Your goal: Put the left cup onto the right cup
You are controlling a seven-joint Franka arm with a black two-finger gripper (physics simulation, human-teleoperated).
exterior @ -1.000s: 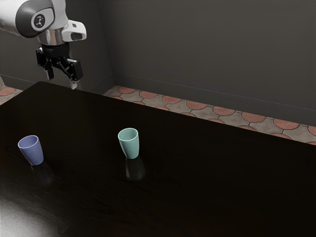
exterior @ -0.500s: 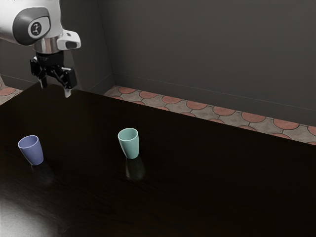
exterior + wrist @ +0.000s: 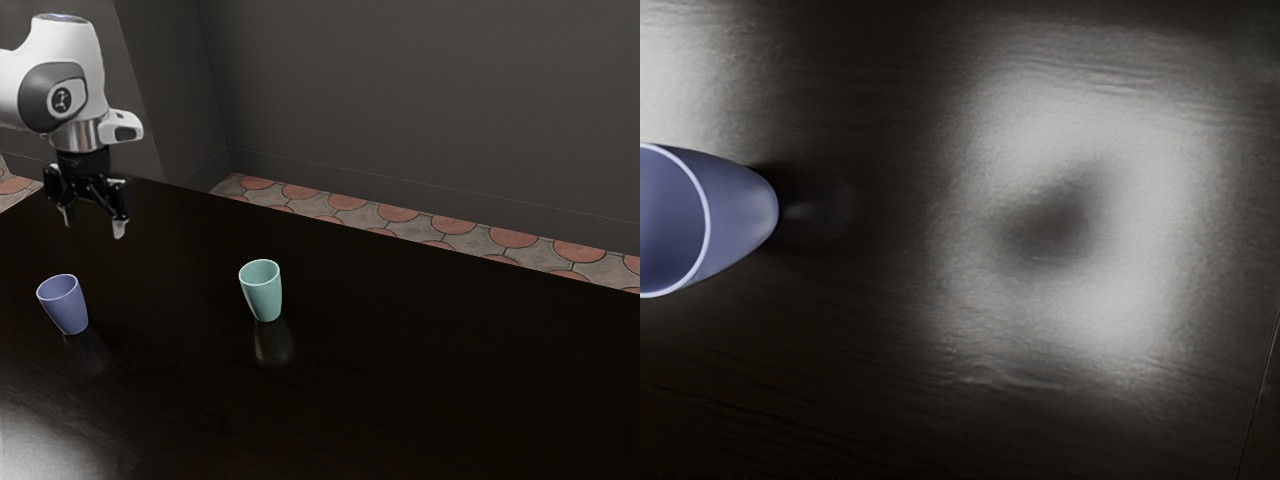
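While the gripper (image 3: 93,221) hangs, jaws apart and empty, the upright blue cup (image 3: 63,304) stands below, off to one side. The teal cup (image 3: 262,290) is well apart.

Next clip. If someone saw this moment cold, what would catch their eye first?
Two cups stand upright and well apart on the dark glossy table: a blue cup near the exterior view's left edge and a teal cup nearer the middle. The black claw hangs open in the air near the blue cup, holding nothing. Beyond the table's far edge runs a strip of red-and-grey tiled floor.
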